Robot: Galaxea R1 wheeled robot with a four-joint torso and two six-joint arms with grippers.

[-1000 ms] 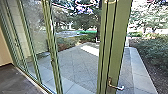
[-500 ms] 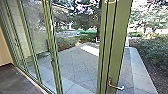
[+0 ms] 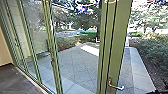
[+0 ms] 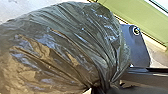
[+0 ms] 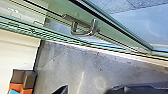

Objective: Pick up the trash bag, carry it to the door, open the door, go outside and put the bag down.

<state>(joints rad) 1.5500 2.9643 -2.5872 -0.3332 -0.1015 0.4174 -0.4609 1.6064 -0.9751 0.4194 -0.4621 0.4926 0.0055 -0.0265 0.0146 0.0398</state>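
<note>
The left gripper (image 4: 103, 87) pinches the gathered neck of the trash bag (image 4: 62, 47), which bulges away from it. Low at the head view's right edge pokes the right gripper (image 3: 160, 92), spread or closed one cannot tell; its wrist camera faces the door handle (image 5: 83, 31).
</note>
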